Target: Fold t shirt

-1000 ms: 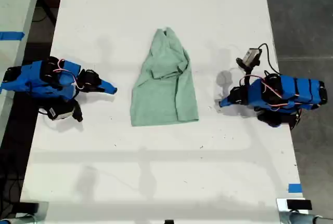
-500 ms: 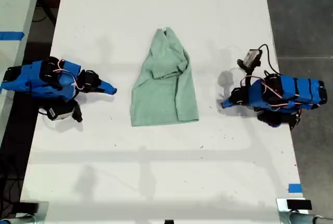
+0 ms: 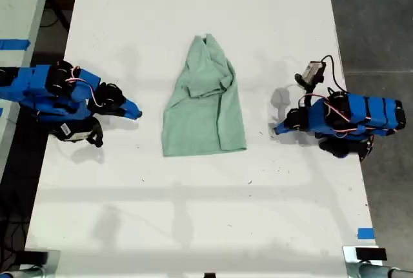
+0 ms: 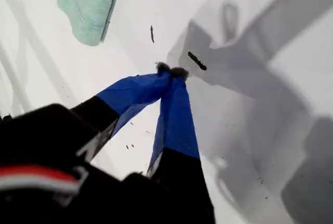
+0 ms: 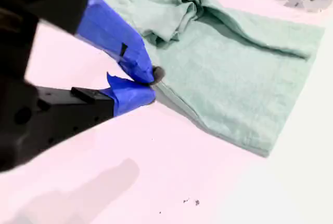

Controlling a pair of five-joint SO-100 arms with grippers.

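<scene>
White table (image 3: 193, 213) fills most of the exterior view, with dark floor (image 3: 377, 20) along the exterior view's right and a small strip of blue tape (image 3: 365, 233) near the table's lower right edge in that view.

The t shirt (image 3: 205, 107) lies on the middle of the table between the two arms. Its narrow neck end points to the top of the exterior view and its wide straight hem to the bottom. It is partly folded in on itself, with a rumpled bunch of cloth toward the exterior view's right side.

My first hand (image 3: 276, 128) rests low by the table at the exterior view's right, clear of the shirt and pointing toward it. In the first wrist view, its two blue fingers (image 4: 174, 115) meet at the tips and hold nothing. Only a corner of the shirt (image 4: 86, 5) shows there.

My second hand (image 3: 135, 111) sits at the exterior view's left, also pointing at the shirt and apart from it. In the second wrist view its tips are pinched together and empty, close to the shirt's near edge (image 5: 234, 68).
</scene>
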